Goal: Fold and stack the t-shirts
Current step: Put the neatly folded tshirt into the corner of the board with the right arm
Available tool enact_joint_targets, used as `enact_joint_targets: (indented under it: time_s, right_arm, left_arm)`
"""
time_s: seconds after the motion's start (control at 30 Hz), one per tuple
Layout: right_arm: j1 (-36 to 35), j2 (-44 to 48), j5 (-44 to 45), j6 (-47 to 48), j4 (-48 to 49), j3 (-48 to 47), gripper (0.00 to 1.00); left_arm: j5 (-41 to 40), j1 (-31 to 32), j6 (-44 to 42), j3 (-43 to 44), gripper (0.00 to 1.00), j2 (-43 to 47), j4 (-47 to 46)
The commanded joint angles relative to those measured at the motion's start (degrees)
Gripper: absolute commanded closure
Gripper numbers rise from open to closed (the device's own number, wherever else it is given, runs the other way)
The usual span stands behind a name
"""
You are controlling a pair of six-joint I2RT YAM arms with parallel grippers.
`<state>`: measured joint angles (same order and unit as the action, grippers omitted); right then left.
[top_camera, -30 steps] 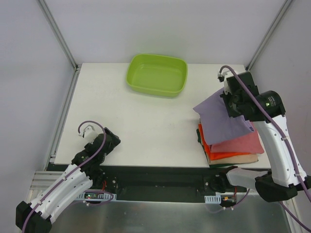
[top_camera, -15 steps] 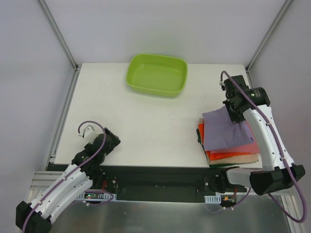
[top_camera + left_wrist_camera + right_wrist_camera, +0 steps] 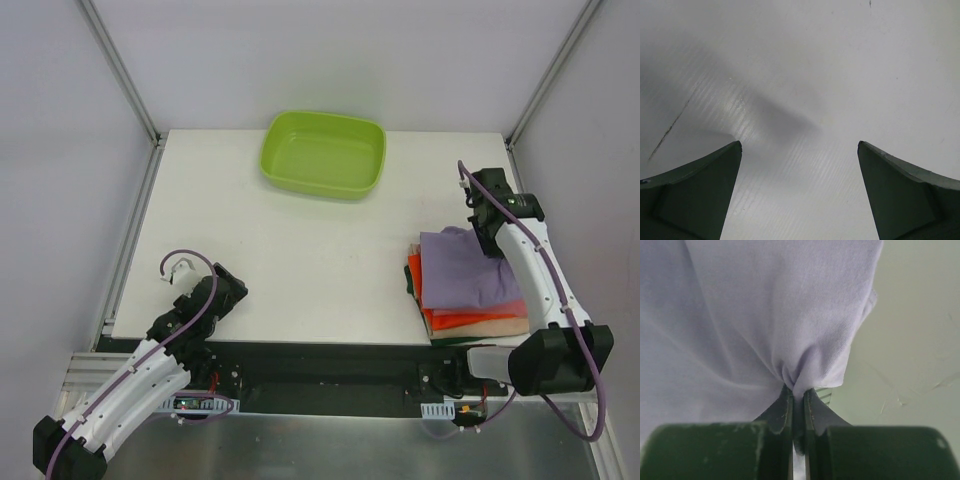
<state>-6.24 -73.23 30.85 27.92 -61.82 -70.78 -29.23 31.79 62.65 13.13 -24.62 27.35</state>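
A folded lilac t-shirt (image 3: 466, 267) lies on top of a stack at the table's right edge. Under it show a rose-red shirt (image 3: 512, 305), an orange shirt (image 3: 465, 322) and a tan layer (image 3: 500, 329), with a dark one at the bottom. My right gripper (image 3: 487, 237) is shut on the lilac shirt's far right corner; the wrist view shows the cloth (image 3: 765, 320) pinched between the fingers (image 3: 797, 395). My left gripper (image 3: 226, 287) is open and empty, low over the bare table (image 3: 805, 100) at the near left.
A lime-green plastic tub (image 3: 323, 153) stands at the back middle of the white table (image 3: 300, 250). Metal frame posts rise at the back corners. The stack overhangs the table's near right edge a little.
My right gripper has lowered the lilac shirt from a raised, spread position onto the stack and moved back toward the right. The left arm has not moved.
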Motion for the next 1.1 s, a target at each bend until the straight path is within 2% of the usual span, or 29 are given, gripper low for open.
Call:
enact_joint_targets:
  time_s: [0.0,0.2,0.23,0.3,0.4,0.47,0.57,0.7,0.83,1.0,1.07]
  right_arm:
    - [2.4,0.9,1.7,4.3,7.1,1.2,0.99]
    - [4.2,-2.9,-1.1,2.8,7.1,0.7,0.92]
    - [4.5,-3.4,-1.7,1.9,6.6,1.1,0.85]
    - [4.7,-4.3,0.8,-0.2,6.5,2.2,0.44]
    - [5.1,-6.3,10.0,-4.2,6.8,2.5,0.27]
    - [5.3,-7.3,15.9,-7.3,6.3,1.5,0.01]
    - [5.2,-6.4,18.8,-11.9,6.3,-0.8,0.04]
    - [5.3,-0.1,13.2,-19.6,8.9,-1.1,0.04]
    - [5.3,9.8,-5.1,-24.9,16.0,3.2,0.04]
    - [5.4,25.1,-26.1,-27.8,30.9,14.8,0.04]
    - [5.4,31.1,-39.2,-26.2,37.4,20.3,0.04]
  left_arm:
    - [-1.2,-0.3,0.3,-0.6,0.01,0.5,0.7]
    - [-1.4,-0.3,0.2,-0.7,0.01,1.2,0.9]
    - [-1.4,-0.3,0.2,-0.7,0.01,1.4,0.9]
    - [-1.5,-0.3,0.1,-0.7,0.01,1.7,1.0]
    - [-1.5,-0.3,0.0,-0.7,0.01,1.7,1.0]
    - [-1.6,-0.3,-0.2,-0.6,0.01,1.6,1.0]
    - [-1.6,-0.3,-0.5,-0.3,0.01,1.2,1.1]
    - [-1.5,-0.3,-0.7,-0.3,0.01,1.1,1.2]
    - [-0.8,-0.3,-1.6,0.1,0.01,1.5,1.2]
    - [1.3,-0.3,-6.7,3.3,0.01,2.9,1.4]
    - [1.9,-0.3,-8.5,5.7,0.01,3.2,1.6]
